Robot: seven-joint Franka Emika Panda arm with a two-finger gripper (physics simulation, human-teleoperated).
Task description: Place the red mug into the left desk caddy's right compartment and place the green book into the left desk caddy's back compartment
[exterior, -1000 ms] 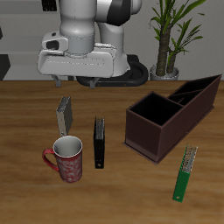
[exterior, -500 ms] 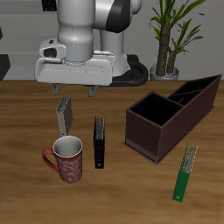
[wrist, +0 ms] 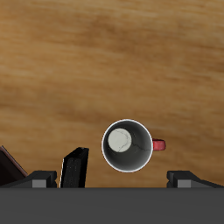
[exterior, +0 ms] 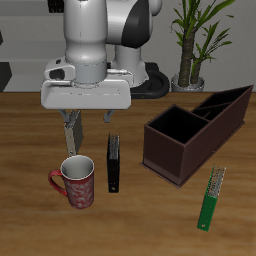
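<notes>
Gripper (exterior: 86,121) hangs above and slightly behind the mug (exterior: 75,181), jaws spread, holding nothing. Mug stands upright near the table's front, rim up, handle pointing away from the caddy (exterior: 195,130). Next move, I'd judge: come forward a touch, then straight down over the rim.

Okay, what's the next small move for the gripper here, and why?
Probably keep lowering toward the red mug, shifting slightly so one finger passes inside its rim. The gripper hangs open and empty above the mug, which stands upright in the wrist view, close beside the black book. Neither mug nor green book is in the left desk caddy yet.
</notes>
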